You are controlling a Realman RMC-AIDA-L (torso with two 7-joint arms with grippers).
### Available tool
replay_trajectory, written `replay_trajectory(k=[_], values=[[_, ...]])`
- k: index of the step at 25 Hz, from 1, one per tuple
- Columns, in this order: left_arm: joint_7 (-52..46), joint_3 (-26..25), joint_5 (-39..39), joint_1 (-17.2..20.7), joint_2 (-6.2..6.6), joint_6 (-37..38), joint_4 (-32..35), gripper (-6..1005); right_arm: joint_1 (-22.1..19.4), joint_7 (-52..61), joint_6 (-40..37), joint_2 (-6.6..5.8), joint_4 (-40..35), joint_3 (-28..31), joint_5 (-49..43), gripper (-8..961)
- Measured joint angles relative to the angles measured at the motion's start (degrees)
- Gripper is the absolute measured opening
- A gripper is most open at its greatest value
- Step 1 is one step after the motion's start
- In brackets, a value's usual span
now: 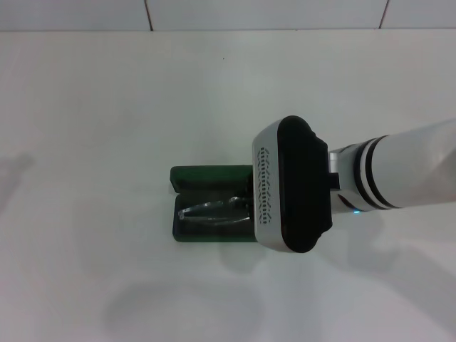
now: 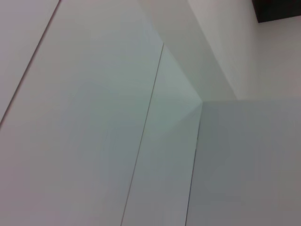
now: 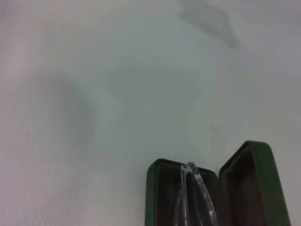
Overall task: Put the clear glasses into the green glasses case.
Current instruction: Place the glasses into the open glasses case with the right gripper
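White tabletop (image 1: 107,107) fills most of the head view, bounded at the far edge by a tiled wall (image 1: 263,13). The green glasses case (image 1: 206,175) is seen lying open on the table near the middle, with its lid turned back toward the far side and its tray toward the robot. The clear glasses (image 1: 212,211) are held by the right gripper just over the tray, folded, their long axis running along the case. The right gripper (image 1: 258,203) is held directly over the right-hand end of the case, reached in from the right side of the view; its black and silver wrist housing covers that end of the case and the fingers beneath it. Whether those fingers are apart or together cannot be told. The left gripper is not seen in this view.

Only pale wall panels (image 2: 94,117) and a dark patch in one corner are shown in the left wrist view; no gripper, case or glasses appear in it.

In the right wrist view, the open green glasses case (image 3: 162,188) is seen against the white table, with the raised lid beside the tray. The clear glasses (image 3: 193,181) are visible over the tray. No fingers are shown.
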Motion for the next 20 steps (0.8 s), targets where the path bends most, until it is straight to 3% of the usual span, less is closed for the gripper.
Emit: replay_trajectory(k=[9, 14, 20], values=[[0.0, -0.7, 0.0, 0.0, -0.04, 0.0, 0.0, 36, -0.3, -0.2, 0.7, 0.0, -0.1, -0.1, -0.2, 61], [0.0, -1.4, 0.2, 0.0, -0.26, 0.0, 0.0, 37, -0.4, -0.3, 1.0, 0.0, -0.4, -0.3, -0.6, 182], [0.0, -1.4, 0.6, -0.1, -0.24, 0.0, 0.0, 36, -0.5, -0.3, 1.0, 0.0, -0.7, -0.6, -0.6, 203]])
